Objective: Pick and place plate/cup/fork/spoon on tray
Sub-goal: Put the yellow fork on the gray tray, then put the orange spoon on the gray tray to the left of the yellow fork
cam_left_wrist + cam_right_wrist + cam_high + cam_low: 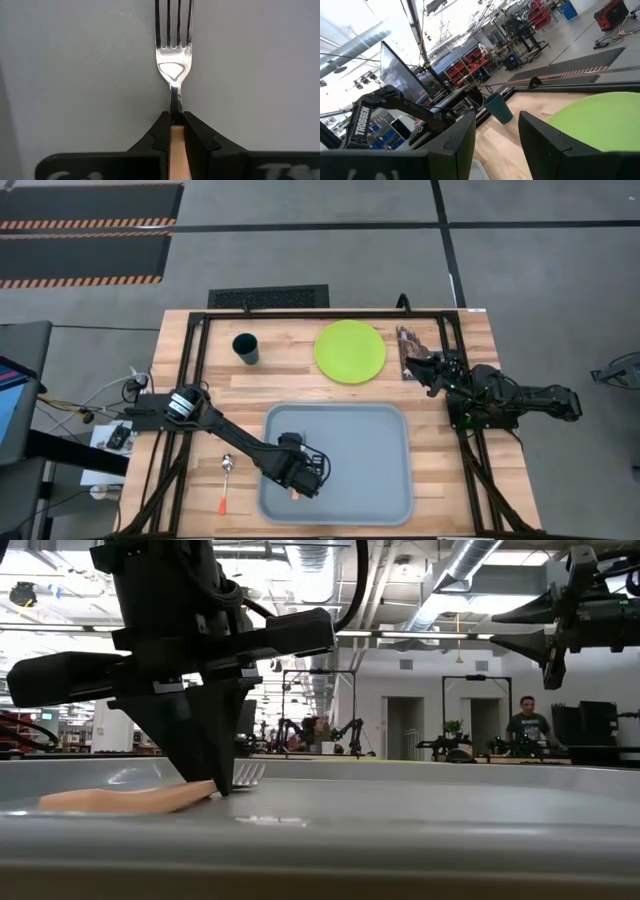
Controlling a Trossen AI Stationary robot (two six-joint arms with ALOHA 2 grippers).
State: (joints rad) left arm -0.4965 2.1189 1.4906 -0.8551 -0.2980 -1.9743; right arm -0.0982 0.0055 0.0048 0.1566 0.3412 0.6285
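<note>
My left gripper (300,478) is over the near left part of the pale grey-blue tray (385,430), shut on the orange-handled fork (174,60). In the low view the fork (130,799) lies low in the tray. The lime-green plate (350,350) and the dark teal cup (246,348) stand on the table beyond the tray. The spoon (226,478) lies flat on the table left of the tray. My right gripper (422,367) is open and empty, raised beside the plate's right edge; its wrist view shows the plate (592,120) and the cup (499,108). My left gripper pinches the fork between its two fingers at the top of the orange handle (177,137), where it meets the metal neck. The fingers (212,765) point down from above and lie across the fork. The fork is about level, down at the tray floor, its tines (248,775) slightly raised.
A black frame (200,370) runs along the table's edges. A small dark patch (408,345) lies right of the plate. The right part of the tray holds nothing. A person (528,725) stands in the room behind the table.
</note>
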